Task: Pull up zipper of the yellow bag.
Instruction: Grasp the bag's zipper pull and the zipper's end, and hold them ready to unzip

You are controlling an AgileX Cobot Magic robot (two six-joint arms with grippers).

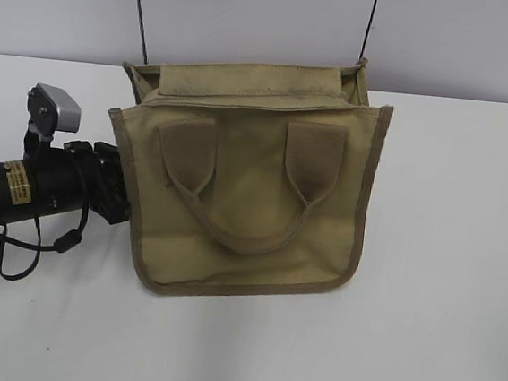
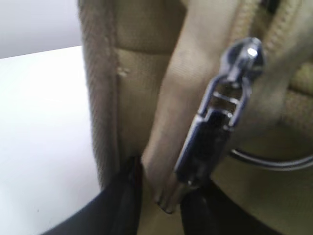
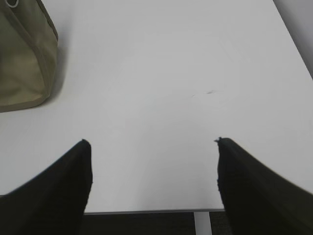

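- The squarish khaki-yellow canvas bag (image 1: 253, 199) with darker olive edge trim stands on the white table (image 1: 445, 263), a little left of the scene's middle and towards the far edge.
- Its near face shows a U-shaped webbing handle (image 1: 242, 234) hanging down from two rectangular sewn patches.
- The top panel of the yellow bag lies folded across the far side; from the exterior view the zip line cannot be made out.
- The black left arm (image 1: 29, 191) lies low at the left of the scene, reaching in to the bag's left edge, with a grey camera block (image 1: 55, 110) on top of it.
- In the left wrist view the small silver metal pull tab (image 2: 220, 122) of the tan zipper (image 2: 274, 29) hangs down the bag's side, beside the olive trim.
- The left gripper (image 2: 164, 200) has its two dark fingers (image 2: 122, 200) drawn close on either side of the tab's lower end, closing on it.
- A thin metal ring (image 2: 274, 161) shows just right of the tab.
- The right gripper (image 3: 154, 171) hovers over bare table to the right, well apart from the bag, its two black fingers (image 3: 58, 181) spread wide with nothing between them.
- Only the bag's corner (image 3: 24, 54) shows at the far left of the right wrist view.
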